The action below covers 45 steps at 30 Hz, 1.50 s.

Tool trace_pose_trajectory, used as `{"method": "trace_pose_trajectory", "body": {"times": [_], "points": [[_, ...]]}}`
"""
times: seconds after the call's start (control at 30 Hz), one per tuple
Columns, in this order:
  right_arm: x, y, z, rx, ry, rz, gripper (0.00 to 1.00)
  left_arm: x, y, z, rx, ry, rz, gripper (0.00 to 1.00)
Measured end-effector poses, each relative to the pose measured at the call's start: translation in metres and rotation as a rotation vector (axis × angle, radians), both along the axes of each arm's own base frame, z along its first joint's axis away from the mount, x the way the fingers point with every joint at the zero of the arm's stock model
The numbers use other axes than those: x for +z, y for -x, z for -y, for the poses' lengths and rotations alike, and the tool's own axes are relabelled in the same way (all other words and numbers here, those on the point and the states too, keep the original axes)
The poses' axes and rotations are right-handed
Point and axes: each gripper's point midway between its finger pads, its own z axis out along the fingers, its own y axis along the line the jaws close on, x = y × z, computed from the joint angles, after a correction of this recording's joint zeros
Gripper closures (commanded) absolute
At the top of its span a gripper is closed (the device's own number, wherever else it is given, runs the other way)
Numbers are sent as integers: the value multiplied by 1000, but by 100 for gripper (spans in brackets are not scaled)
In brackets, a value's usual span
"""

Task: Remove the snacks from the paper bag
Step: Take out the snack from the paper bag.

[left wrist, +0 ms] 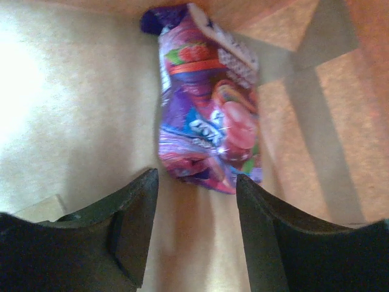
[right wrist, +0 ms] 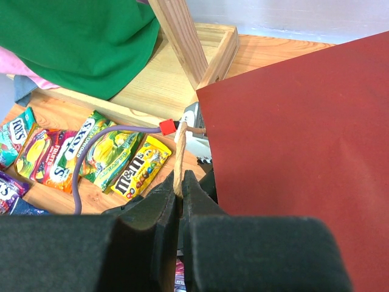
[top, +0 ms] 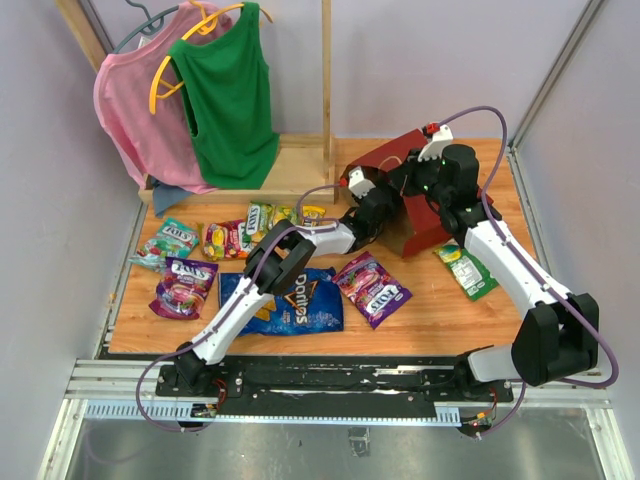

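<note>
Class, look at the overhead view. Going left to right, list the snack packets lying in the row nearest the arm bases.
purple candy packet → blue Doritos bag → purple-and-pink packet → green packet

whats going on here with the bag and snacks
Two arms are emptying the paper bag. The right gripper is shut on the bag's handle. The left gripper, open, reaches into the bag, where a purple packet lies just ahead of its fingers. Other snacks, Doritos among them, lie on the table.
</note>
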Motion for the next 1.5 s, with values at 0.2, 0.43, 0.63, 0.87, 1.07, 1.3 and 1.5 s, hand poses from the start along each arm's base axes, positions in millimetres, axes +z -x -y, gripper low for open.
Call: {"method": "trace_pose_trajectory", "body": {"times": [0.2, 0.43, 0.63, 0.87, 1.07, 1.3, 1.5], "points": [[0, 0, 0, 0, 0, 0, 95, -16, 0, -9, 27, -58, -39, 50], [0, 0, 0, 1, 0, 0, 95, -18, -1, -13, 36, -111, -56, 53], [0, 0, 0, 0, -1, 1, 95, -12, -7, -7, 32, -160, -71, 53], [1, 0, 0, 0, -1, 1, 95, -13, -10, -7, 28, -200, -78, 68], [1, 0, 0, 0, -1, 1, 95, -15, -17, -7, 23, -197, -80, 91], [1, 0, 0, 0, -1, 1, 95, -17, -21, -12, 16, -180, -81, 99], [0, 0, 1, -2, 0, 0, 96, -22, 2, -40, 23, -215, -66, 99]]}}
